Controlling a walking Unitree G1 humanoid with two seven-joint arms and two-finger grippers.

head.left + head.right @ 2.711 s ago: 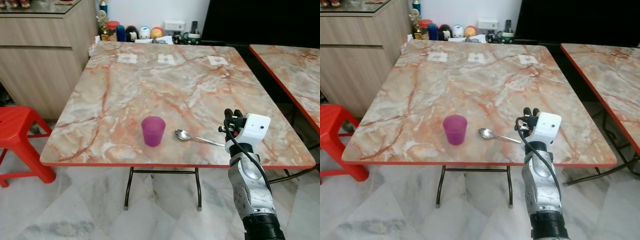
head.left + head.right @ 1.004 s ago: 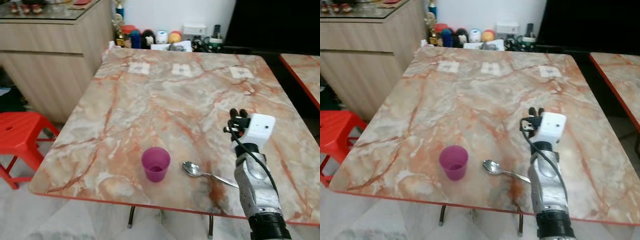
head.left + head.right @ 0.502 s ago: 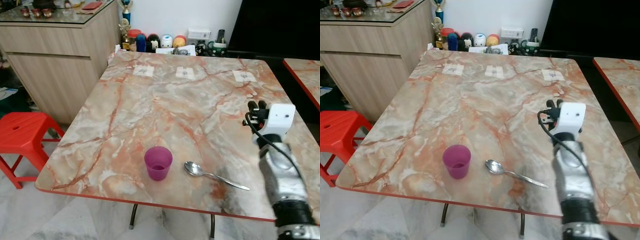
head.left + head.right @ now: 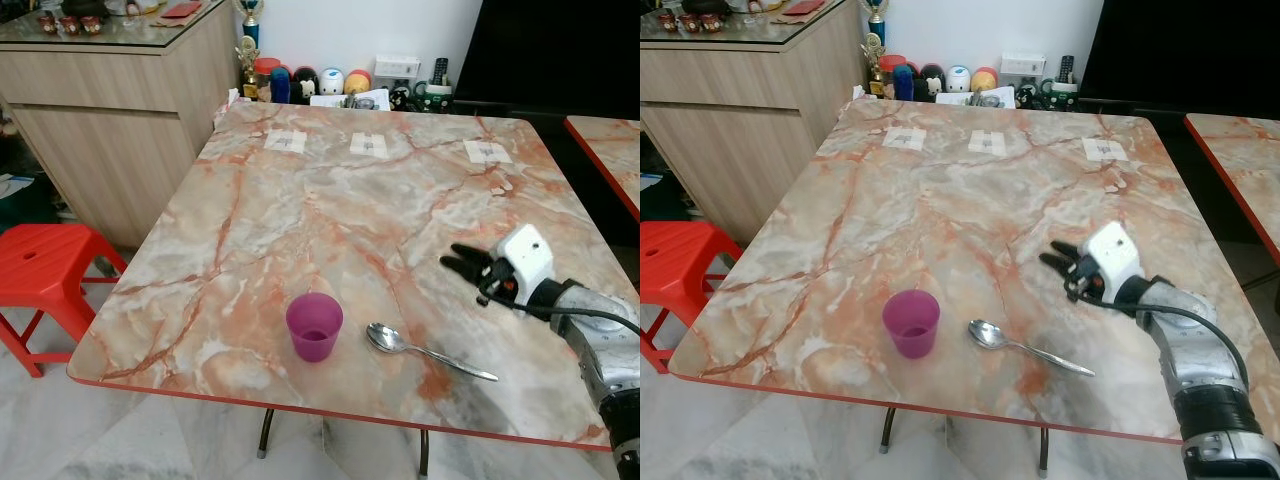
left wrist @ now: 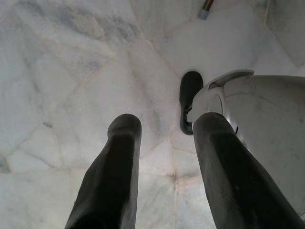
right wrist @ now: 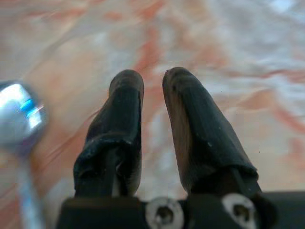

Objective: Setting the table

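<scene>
Judging progress: early; only two items laid, near the front edge, no plate or other cutlery on the table [image 4: 300,215].
Cup: purple cup [image 4: 314,326] upright, near the front edge.
Spoon: spoon [image 4: 425,351] flat just beside the cup, bowl toward it, handle running toward the robot's right.
Right hand: right hand [image 4: 452,262] low over the table beyond the spoon handle, forearm near level, pointing left; fingers narrowly apart, empty.
Left hand: left hand [image 5: 164,138] hangs over the floor, fingers apart, empty.
Far edge: three small paper squares.

Both eye views look forward and down from the head, sharing the whole tabletop [image 4: 330,210]. The left wrist view faces the floor [image 5: 71,71]; the right wrist view sits close above the tabletop.
</scene>
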